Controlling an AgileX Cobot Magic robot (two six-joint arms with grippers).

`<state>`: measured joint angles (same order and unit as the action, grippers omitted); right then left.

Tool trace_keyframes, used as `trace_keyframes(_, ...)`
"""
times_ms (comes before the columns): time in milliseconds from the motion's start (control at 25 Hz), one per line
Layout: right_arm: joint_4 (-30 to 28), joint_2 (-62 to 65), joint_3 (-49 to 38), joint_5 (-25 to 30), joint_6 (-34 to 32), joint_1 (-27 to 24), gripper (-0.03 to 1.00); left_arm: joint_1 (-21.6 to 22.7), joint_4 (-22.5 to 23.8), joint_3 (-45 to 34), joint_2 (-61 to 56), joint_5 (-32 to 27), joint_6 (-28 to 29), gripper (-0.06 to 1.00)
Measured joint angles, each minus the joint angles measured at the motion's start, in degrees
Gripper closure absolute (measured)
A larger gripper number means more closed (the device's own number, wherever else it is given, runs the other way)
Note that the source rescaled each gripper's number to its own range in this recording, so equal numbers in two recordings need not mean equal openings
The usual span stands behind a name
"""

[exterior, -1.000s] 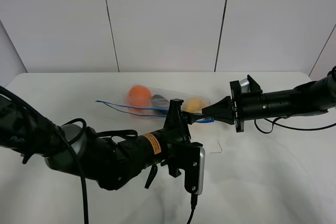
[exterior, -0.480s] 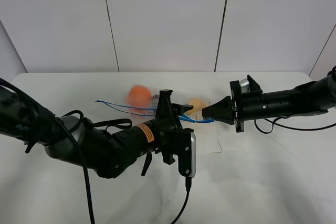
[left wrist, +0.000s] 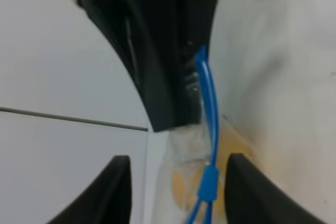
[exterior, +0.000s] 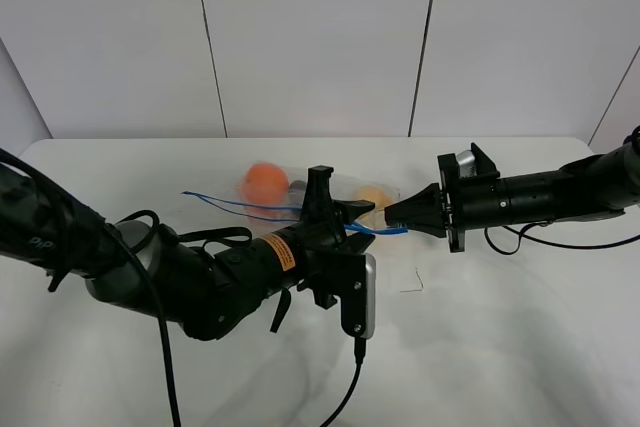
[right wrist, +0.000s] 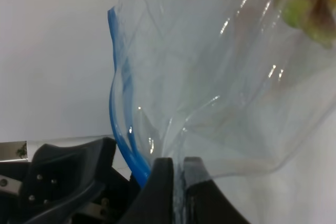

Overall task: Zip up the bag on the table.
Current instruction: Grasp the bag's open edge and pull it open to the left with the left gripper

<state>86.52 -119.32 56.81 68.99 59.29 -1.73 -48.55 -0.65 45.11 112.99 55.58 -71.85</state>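
The clear bag lies on the white table, with an orange fruit and a yellow fruit inside. Its blue zipper strip runs left to right and lifts off the table at the right end. My right gripper is shut on that end of the bag, its fingers pinching clear plastic beside the strip. My left gripper straddles the strip just left of it. In the left wrist view its fingers stand apart, with the blue slider between them, closer to one finger.
A cable hangs from the left wrist camera toward the table's front. A small dark mark is on the table under the right gripper. The right arm's cable trails along the table at right.
My left gripper has moved up and back from in front of the bag onto the zipper strip, and its fingers have come closer together. The right gripper has stayed still, gripping the bag's end.
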Motion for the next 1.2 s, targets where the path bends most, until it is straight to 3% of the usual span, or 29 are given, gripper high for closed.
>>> trace_keyframes(280,0.0,0.0,0.0,0.0,0.0,0.0,0.97,-0.1,0.0,0.0,0.0,0.1,-0.7,0.45)
trace_keyframes(520,0.0,0.0,0.0,0.0,0.0,0.0,0.97,-1.5,0.0,0.0,0.0,0.1,-1.3,0.67)
trace_keyframes(880,0.0,0.0,0.0,0.0,0.0,0.0,0.97,-1.8,-0.3,0.0,0.0,0.1,-2.7,0.73)
trace_keyframes(1040,0.2,0.0,0.0,0.1,-0.1,0.0,0.97,-1.9,-1.3,0.0,0.0,-0.3,-4.5,0.94)
trace_keyframes(1200,0.4,0.0,0.0,0.1,-0.1,0.0,0.97,-1.9,-2.1,0.0,0.0,-0.3,-5.4,0.94)
